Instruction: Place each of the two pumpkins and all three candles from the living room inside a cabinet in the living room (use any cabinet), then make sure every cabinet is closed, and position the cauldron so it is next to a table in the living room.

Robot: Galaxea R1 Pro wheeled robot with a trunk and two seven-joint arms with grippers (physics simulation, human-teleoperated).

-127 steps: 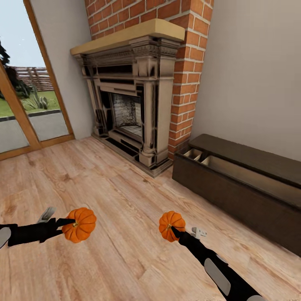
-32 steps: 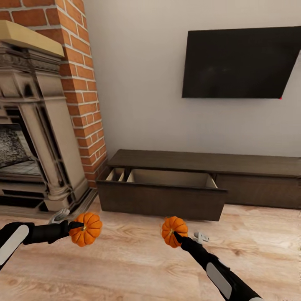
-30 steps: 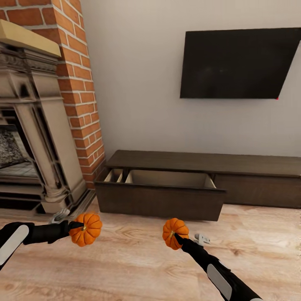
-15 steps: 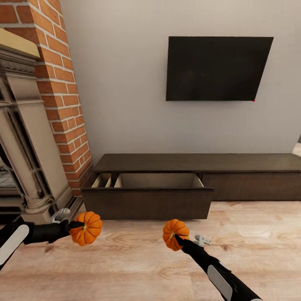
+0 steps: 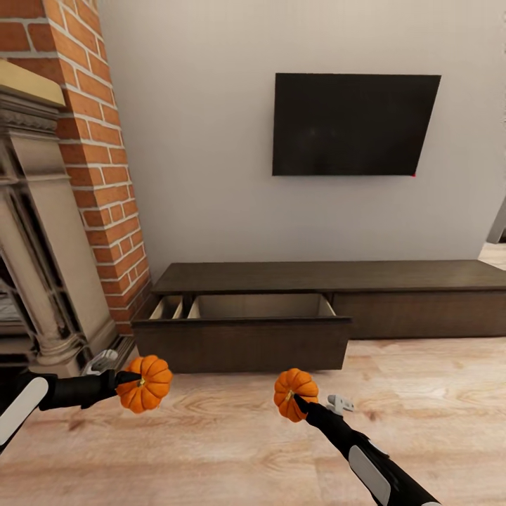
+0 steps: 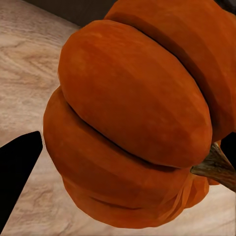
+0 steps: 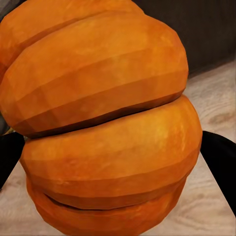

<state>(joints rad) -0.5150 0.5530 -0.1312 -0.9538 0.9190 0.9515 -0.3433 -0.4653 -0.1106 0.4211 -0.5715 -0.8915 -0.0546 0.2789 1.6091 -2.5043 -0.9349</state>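
Cabinet (image 5: 281, 344) no nearer; pincers still grip pumpkins (image 5: 144, 384).

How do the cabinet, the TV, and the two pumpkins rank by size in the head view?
1. Cabinet, widest.
2. TV.
3. Left gripper's pumpkin and right gripper's pumpkin: close; the left looks slightly bigger, but nearness to the camera makes that unsure.

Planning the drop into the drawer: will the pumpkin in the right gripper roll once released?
The pumpkin is round, so it may roll a little, though its ribs should damp that. It looks rigid in the right gripper. The open drawer has walls that would probably stop it.
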